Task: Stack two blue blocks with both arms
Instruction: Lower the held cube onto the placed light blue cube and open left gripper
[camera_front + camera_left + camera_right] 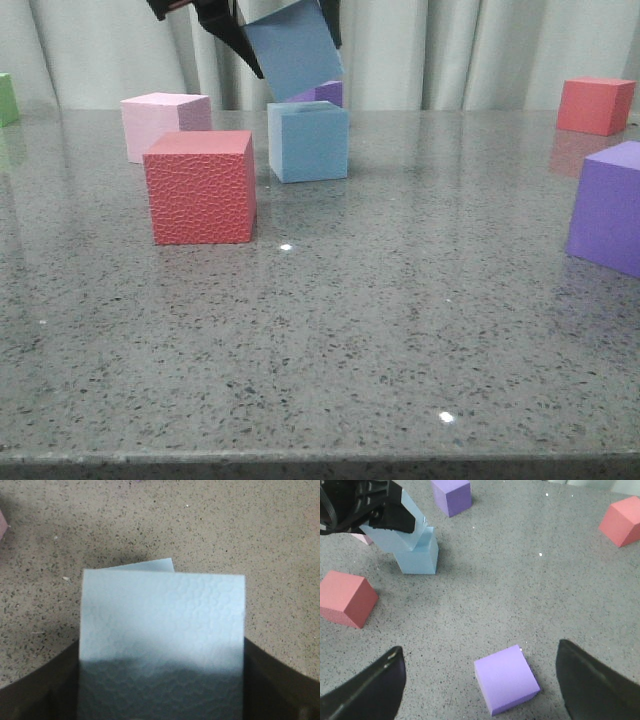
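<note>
Front: my left end effector [285, 40] grips a tilted blue block [295, 50] just above the second blue block [309, 141] on the bench [400, 330]. Left wrist: held block fills the view. Right wrist: my right end effector [480, 680] is spread wide above a purple cube [506, 678].

One sky-blue block [309, 142] flat on the table, second blue block [294, 49] tilted, raised just above it
</note>
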Tool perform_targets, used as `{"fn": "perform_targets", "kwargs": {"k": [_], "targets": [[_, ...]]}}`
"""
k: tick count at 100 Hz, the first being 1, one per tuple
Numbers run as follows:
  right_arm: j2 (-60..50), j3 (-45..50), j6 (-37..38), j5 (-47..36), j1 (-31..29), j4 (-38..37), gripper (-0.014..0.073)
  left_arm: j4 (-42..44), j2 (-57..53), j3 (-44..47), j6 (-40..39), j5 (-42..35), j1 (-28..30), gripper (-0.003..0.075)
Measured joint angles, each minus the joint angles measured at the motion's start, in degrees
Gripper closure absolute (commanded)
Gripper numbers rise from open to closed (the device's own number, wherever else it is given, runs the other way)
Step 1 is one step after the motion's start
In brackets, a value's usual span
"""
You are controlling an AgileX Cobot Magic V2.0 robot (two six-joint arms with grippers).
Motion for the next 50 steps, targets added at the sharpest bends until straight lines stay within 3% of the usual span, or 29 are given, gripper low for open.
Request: {"fn": "perform_targets", "kwargs": {"k": [50], "targets": [[0.0, 0.0, 0.0, 0.4, 0.0, 0.0, -0.0015, 2.1, 0.1, -0.1, -0.3, -0.8, 0.0, 0.0361]]}}
